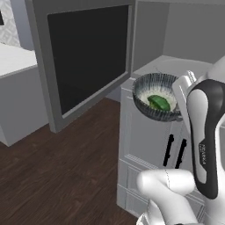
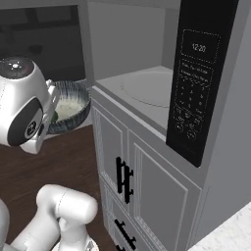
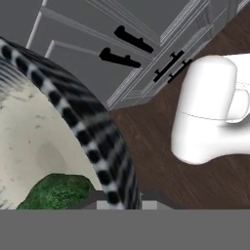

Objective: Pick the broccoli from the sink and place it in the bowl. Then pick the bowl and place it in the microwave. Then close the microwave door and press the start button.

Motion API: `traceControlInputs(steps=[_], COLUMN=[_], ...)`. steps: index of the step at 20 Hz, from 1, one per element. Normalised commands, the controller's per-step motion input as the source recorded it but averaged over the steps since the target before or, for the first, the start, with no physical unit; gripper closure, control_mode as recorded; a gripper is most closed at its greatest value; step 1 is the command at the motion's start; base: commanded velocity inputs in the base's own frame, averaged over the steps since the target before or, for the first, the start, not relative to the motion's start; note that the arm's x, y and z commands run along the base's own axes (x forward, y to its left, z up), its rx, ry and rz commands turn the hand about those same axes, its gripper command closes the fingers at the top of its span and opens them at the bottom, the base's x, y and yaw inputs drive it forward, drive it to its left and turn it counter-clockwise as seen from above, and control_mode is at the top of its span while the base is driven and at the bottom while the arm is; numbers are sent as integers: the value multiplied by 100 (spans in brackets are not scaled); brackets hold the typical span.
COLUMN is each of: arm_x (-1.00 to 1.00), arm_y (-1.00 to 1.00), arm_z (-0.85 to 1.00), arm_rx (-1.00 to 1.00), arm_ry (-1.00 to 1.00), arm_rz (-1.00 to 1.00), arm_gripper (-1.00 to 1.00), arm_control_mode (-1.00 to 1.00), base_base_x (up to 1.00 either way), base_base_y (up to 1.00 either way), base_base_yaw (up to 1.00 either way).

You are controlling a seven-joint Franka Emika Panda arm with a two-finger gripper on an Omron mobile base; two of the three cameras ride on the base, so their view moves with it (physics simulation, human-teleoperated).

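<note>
The bowl (image 1: 145,93) hangs in the air just in front of the open microwave (image 1: 178,66), level with its floor. The broccoli (image 1: 158,103) lies inside it on the cream bottom. My gripper (image 1: 178,115) is shut on the bowl's near right rim. In the hand view the streaked rim of the bowl (image 3: 93,132) runs down between my gripper (image 3: 122,203) tips, with the broccoli (image 3: 56,191) just inside. The bowl (image 2: 73,105) also shows left of the turntable (image 2: 147,88). The microwave door (image 1: 88,57) stands swung wide open to the left. The sink is out of view.
The black control panel (image 2: 196,88) with its buttons is on the microwave's right side. Grey cabinet doors with dark handles (image 2: 123,179) sit below the opening. Dark wood floor (image 1: 66,176) lies beneath the bowl, and a pale counter (image 1: 15,59) stands at far left.
</note>
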Motion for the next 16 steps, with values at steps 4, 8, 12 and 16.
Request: traceControlInputs(steps=[4,8,12,16], arm_x=[-20,0,0,7], arm_y=[-12,0,-8,-41], arm_z=[10,21,40,37], arm_rx=[0,0,0,0], arm_ry=[0,-6,-9,-12], arm_rz=[-8,-24,-16,0], arm_gripper=[100,100,100,100], arm_control_mode=[-100,-100,-100,-100], base_base_x=[0,0,0,0], base_base_y=[0,0,0,0], base_base_yaw=[0,0,0,0])
